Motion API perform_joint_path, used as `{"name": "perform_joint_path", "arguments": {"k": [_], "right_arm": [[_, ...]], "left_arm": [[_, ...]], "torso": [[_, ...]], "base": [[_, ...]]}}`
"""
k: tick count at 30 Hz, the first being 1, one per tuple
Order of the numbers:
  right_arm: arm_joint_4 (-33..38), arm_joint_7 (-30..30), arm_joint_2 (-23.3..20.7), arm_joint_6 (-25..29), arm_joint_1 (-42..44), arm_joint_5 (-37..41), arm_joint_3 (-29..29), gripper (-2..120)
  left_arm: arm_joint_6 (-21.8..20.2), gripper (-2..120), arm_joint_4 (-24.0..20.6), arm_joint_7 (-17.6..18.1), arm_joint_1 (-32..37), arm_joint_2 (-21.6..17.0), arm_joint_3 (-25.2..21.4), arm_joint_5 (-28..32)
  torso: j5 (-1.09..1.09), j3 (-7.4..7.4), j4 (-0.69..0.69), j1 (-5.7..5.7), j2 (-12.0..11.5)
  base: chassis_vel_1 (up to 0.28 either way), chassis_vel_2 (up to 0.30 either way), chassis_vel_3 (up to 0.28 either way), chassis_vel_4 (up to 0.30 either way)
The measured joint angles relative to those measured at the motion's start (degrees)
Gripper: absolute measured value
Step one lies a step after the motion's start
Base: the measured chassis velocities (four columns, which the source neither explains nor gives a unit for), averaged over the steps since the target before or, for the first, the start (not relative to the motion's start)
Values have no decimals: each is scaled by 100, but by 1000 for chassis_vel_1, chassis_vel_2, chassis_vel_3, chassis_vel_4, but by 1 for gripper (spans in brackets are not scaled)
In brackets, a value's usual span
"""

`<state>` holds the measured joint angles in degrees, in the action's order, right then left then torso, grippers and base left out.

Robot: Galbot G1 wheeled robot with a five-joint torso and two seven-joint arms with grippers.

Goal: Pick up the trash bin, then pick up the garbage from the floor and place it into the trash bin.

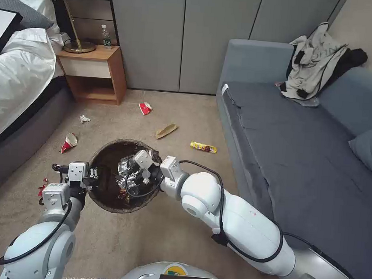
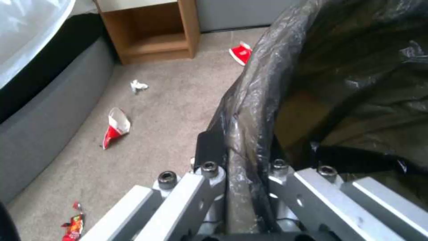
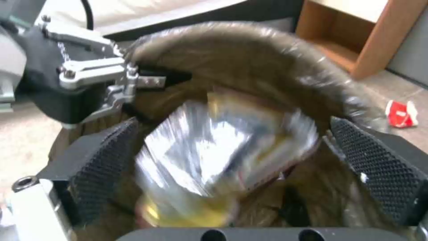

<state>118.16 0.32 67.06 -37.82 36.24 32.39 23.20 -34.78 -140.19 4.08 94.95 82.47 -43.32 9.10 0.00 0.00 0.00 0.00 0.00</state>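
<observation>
While the trash bin (image 1: 120, 175) is held off the beige carpeted floor (image 1: 184, 113) by the left end effector (image 1: 88, 178), clamped shut on its bag-covered rim, the right end effector (image 1: 136, 172) is positioned over the opening, its ribbed pads spread apart with a crinkled silvery-yellow wrapper (image 3: 223, 147) loose between them inside the bin. The bin is judged light and rigid, though the glossy brown-black liner (image 2: 267, 87) may slip. The remaining garbage is judged light, thin and crushable, best pinched across flat sides: a brown paper scrap (image 1: 166, 131), a yellow snack wrapper (image 1: 203, 147), crushed red-and-white cups (image 1: 69, 142), a crumpled tissue (image 1: 84, 118).
</observation>
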Motion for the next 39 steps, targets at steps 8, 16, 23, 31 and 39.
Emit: {"name": "perform_joint_path", "arguments": {"k": [8, 16, 23, 31, 39], "right_arm": [[383, 190, -114, 84, 4, 259, -428, 100], [825, 232, -425, 173, 76, 637, -1203, 100], [1178, 257, -733, 246, 329, 957, -1986, 100], [1453, 167, -1022, 638, 1730, 702, -3206, 100], [1502, 235, -528, 1539, 3386, -418, -3898, 100]], "left_arm": [[-5, 4, -19, -1, 25, -26, -66, 73], [-5, 4, -20, -1, 23, -21, -65, 72], [-5, 4, -8, -3, 21, -21, -62, 66], [-1, 4, 0, -12, 30, -25, -80, 66], [12, 4, 22, -28, 67, -36, -159, 109]], "torso": [[0, 0, 1, 0, 0], [0, 0, 0, 0, 0], [1, 0, 1, 0, 0], [1, 0, 0, 0, 0], [0, 0, 0, 0, 0]], "base": [[0, 0, 0, 0], [0, 0, 0, 0], [0, 0, 0, 0], [0, 0, 0, 0], [0, 0, 0, 0]]}}
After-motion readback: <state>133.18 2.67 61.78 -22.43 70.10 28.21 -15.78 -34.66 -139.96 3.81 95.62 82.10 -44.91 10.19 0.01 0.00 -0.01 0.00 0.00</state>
